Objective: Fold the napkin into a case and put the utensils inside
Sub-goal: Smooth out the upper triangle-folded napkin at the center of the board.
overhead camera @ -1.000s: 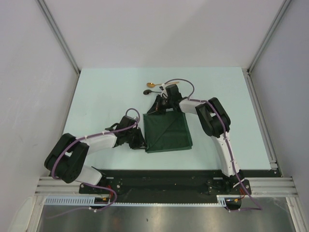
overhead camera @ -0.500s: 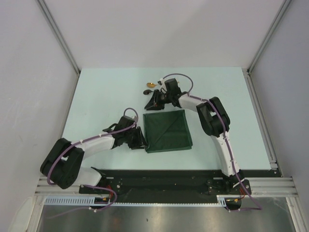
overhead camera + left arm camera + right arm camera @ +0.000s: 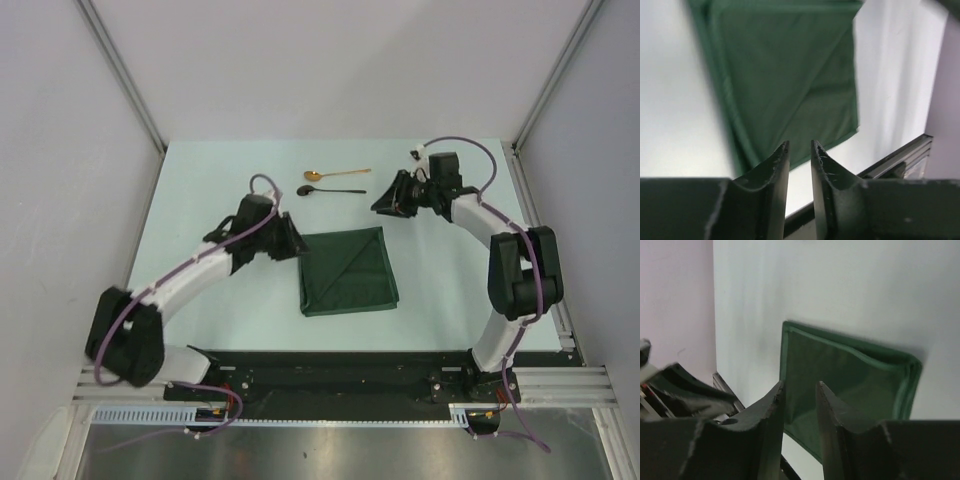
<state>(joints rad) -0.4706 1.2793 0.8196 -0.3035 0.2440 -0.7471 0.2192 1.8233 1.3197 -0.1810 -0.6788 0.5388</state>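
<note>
Top view, napkin: I see the napkin (image 3: 348,272) folded flat on the counter (image 3: 200,200), midway across and toward the near edge.
Top view, napkin's axis: It is nearly square, so I read no clear long axis. Its sides run about parallel to the counter's edges, and a diagonal fold line crosses it.
Top view, spoons: The gold spoon (image 3: 335,174) and the black spoon (image 3: 330,190) lie beyond the napkin's far edge, apart from it, with the gold one farther from me. Both long axes run left to right, bowls to the left and handles to the right.
Top view, left claw: The left claw (image 3: 292,243) sits just beside the napkin's far-left corner. It does not touch the cloth.
Top view, right claw: The right claw (image 3: 384,204) is beyond the far-right corner, clear of the cloth and near the spoon handles' right ends.
Left wrist, claw state: The fingers (image 3: 774,167) stand slightly spread with a thin gap, and nothing is pinched between them.
Left wrist, napkin: The blurred green cloth lies past the fingertips and fills the upper middle of the view, with one corner to the right.
Right wrist, claw state: The fingers (image 3: 771,415) are parted a little and hold nothing.
Right wrist, napkin: The cloth lies beyond the tips and a little to their right, flat on the counter, with its layered hem showing along the right edge.
</note>
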